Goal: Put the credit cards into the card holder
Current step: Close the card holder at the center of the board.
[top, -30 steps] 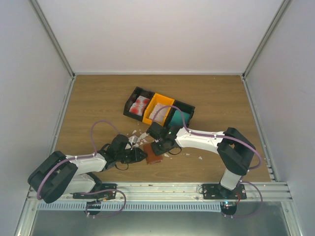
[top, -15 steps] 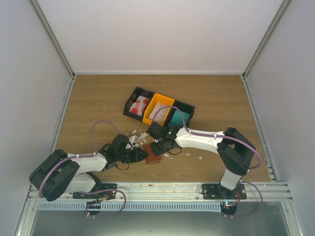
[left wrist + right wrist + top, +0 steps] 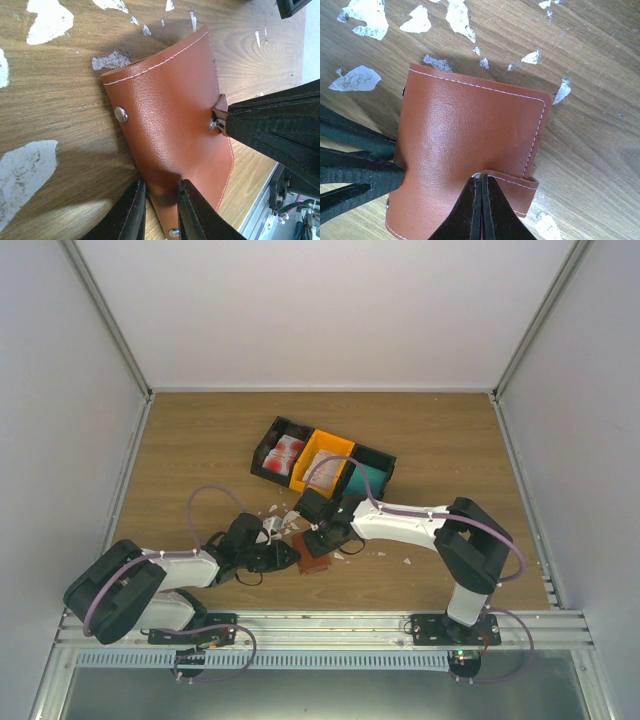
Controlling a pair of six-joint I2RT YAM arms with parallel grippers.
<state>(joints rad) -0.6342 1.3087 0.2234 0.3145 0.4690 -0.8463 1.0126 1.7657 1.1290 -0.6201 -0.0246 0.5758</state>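
Observation:
The card holder (image 3: 313,559) (image 3: 170,110) (image 3: 460,130), a brown leather wallet, lies folded on the table between my two grippers. My left gripper (image 3: 291,557) (image 3: 159,186) is part closed on its folded edge, and the leather bulges between the fingers. My right gripper (image 3: 319,539) (image 3: 481,176) is shut on the end of its snap strap (image 3: 517,184), which comes over the opposite edge. The credit cards lie in the trays behind: white and red ones (image 3: 284,454), pale ones (image 3: 328,466) and teal ones (image 3: 366,480).
A row of three trays, black (image 3: 270,436), orange (image 3: 318,442) and black (image 3: 380,456), stands just behind the right gripper. Small white scraps (image 3: 274,516) (image 3: 47,17) (image 3: 365,12) are strewn round the wallet. The table's front rail (image 3: 320,625) is close to the arms.
The left jaws have closed tighter on the wallet's edge. The right gripper has shut at the strap and its arm has shifted slightly left.

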